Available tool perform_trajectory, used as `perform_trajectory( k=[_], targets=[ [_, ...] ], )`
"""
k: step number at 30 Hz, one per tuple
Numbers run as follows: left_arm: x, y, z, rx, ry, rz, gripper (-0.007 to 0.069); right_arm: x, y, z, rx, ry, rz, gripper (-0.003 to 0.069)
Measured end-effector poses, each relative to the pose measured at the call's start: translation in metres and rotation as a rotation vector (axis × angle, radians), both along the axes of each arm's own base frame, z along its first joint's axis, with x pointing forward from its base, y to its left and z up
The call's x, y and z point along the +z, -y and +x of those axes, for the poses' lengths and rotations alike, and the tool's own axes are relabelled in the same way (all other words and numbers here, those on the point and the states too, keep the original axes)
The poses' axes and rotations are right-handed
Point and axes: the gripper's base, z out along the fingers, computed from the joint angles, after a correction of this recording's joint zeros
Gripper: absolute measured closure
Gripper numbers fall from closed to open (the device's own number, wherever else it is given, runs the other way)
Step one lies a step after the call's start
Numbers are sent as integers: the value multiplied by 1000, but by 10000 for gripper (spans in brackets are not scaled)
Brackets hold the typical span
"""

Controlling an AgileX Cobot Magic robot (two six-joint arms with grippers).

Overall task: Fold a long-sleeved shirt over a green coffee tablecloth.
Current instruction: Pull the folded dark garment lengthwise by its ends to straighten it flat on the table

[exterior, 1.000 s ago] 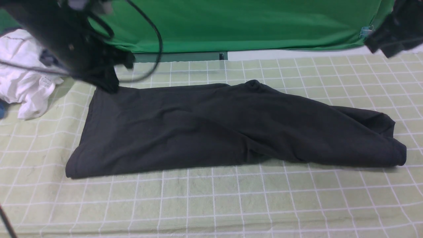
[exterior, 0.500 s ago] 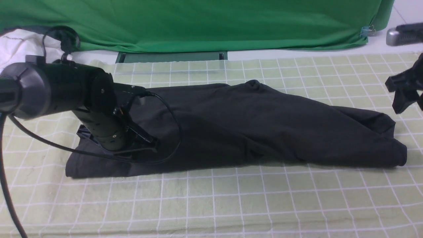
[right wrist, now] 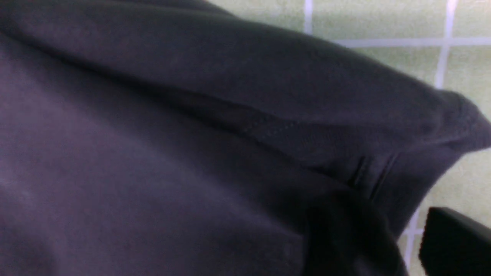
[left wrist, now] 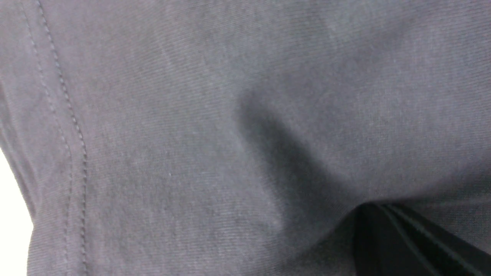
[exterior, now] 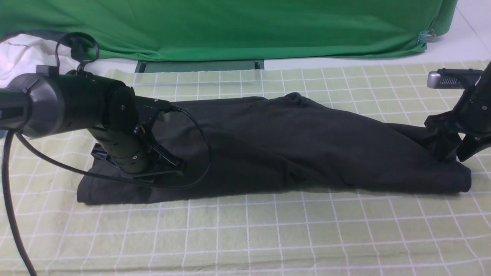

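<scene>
You have the long-sleeved shirt [exterior: 287, 145] lying across the green coffee tablecloth [exterior: 268, 230], with the left gripper [exterior: 176, 168], fingers together, pinning its 9 o'clock end and the right gripper [exterior: 454, 155], fingers apart, straddling the 3 o'clock end, seemingly to grasp it.

Pale yellow-green grid-lined tablecloth [exterior: 268, 230], black long-sleeved shirt [exterior: 276, 149] in a long band across it.

long-sleeved shirt [exterior: 291, 145]: matt black fine-ribbed knit, stitched hem
green coffee tablecloth [exterior: 268, 230]: matt pale-green cloth, white grid
backdrop fabric [exterior: 249, 27]: smooth bright-green cloth

Bare tablecloth [exterior: 245, 237] before the shirt [exterior: 276, 149]; white garment [exterior: 17, 51] far left.
</scene>
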Motion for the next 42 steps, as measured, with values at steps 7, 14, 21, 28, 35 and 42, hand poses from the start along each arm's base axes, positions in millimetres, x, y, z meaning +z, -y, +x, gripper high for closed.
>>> perform_trajectory(
  k=[7,14,21,28,35,42],
  targets=[
    [0,0,0,-1,0,1,617,-13,0,-2,29,-69,7,477],
    [0,0,0,0,-1,1,617,-2,0,-3,87,-31,-4,634],
    [0,0,0,0,-2,1,617,50,9,-9,76,145,-85,634],
    [0,0,0,0,-1,1,616,54,19,-10,52,157,-97,634],
    [0,0,0,-1,-2,3,616,13,25,-6,10,-6,-123,565],
    [0,0,0,-4,-5,7,616,15,31,-9,-45,-70,-203,161]
  ],
)
